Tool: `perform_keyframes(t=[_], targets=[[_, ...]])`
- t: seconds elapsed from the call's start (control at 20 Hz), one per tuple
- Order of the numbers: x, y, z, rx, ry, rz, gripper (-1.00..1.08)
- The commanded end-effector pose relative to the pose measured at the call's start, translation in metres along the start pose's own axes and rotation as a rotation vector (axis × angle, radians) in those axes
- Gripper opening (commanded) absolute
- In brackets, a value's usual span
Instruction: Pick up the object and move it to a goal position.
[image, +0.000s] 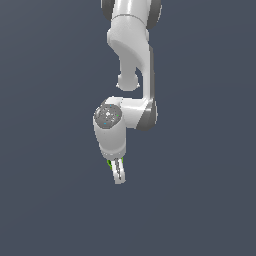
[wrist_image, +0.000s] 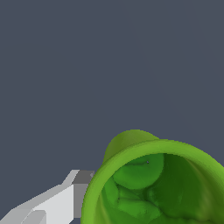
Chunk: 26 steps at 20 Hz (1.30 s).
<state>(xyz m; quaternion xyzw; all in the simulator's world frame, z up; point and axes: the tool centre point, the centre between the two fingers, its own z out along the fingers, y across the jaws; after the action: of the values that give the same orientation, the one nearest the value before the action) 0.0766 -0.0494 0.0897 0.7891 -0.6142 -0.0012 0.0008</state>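
Note:
The white gripper (image: 119, 176) hangs from the arm in mid-air, fingers pointing down. Only a sliver of the bright green cup (image: 109, 163) shows at the fingers' upper edge, on the exterior view's left. In the wrist view the green cup (wrist_image: 131, 146) is very close and large, its round rim and darker hollow facing the camera. One white finger (wrist_image: 57, 203) lies against the cup's outer wall. The other finger is hidden behind the cup. The gripper looks shut on the cup, and the cup is lifted off any surface.
Only a plain dark grey-blue background shows around the arm (image: 131, 45) in both views. No table edge, other object or goal marker is in view.

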Motion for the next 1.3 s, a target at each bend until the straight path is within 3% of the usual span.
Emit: perform_keyframes(t=[0.0,0.75,1.25], targets=[[0.012,-0.001,-0.022,0.002,0.001,0.001,-1.00],[0.087,-0.004,-0.165,0.002,0.002,0.001,-1.00],[0.120,-0.008,-0.227,0.002,0.002,0.000,-1.00]])
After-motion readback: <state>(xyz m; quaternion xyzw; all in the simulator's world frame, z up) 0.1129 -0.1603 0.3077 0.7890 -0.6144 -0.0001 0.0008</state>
